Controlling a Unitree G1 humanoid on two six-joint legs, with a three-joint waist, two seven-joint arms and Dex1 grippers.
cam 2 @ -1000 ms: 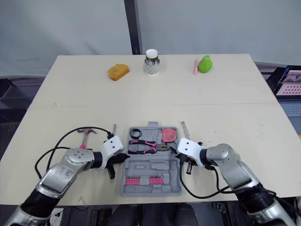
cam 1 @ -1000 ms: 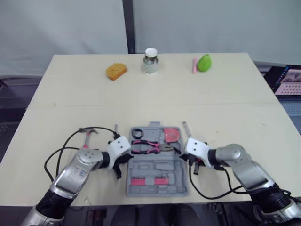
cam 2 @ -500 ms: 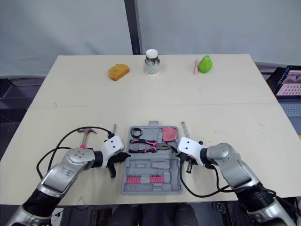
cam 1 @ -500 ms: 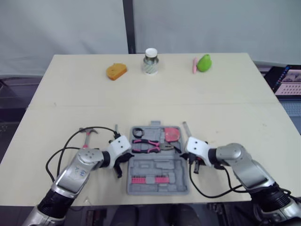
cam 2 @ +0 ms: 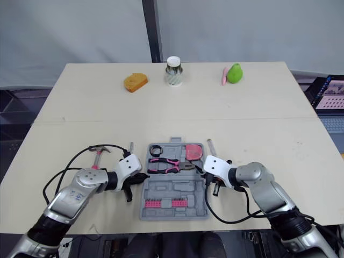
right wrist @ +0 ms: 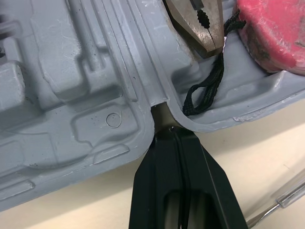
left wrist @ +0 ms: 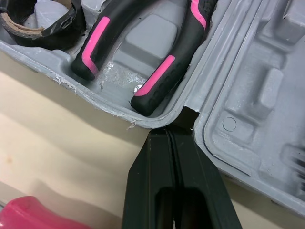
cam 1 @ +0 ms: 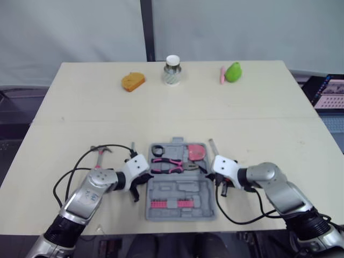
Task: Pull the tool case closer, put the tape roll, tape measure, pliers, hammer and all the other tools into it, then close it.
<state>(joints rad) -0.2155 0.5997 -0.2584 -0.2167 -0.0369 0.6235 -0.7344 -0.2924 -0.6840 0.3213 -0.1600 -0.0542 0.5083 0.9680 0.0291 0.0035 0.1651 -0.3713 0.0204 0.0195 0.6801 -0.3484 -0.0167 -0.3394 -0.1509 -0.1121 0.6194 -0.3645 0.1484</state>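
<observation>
The hammer lies on the table outside the left arm, not yet packed. The left gripper has its 2 fingers pressed flat together, holding nothing, the tip poked into the notch at the left end of the case's fold. The tool case lies open and flat between the 2 arms, near the table's front edge. Its far half holds the tape roll, then the pliers, then the red tape measure. The right gripper mirrors the left: fingers closed on nothing, tip seated in the right-hand notch, just beside the tape measure's black cord. A thin tool (perhaps a screwdriver) lies on the table just beyond it.

This looks like the pulling step, with both tips hooked to drag the case. To do it well, I'd draw both arms back at 1 even rate so the case doesn't twist, keep the tips low in the notches so they don't slip out, and go slowly so the loose tools stay seated and the cord isn't snagged.
</observation>
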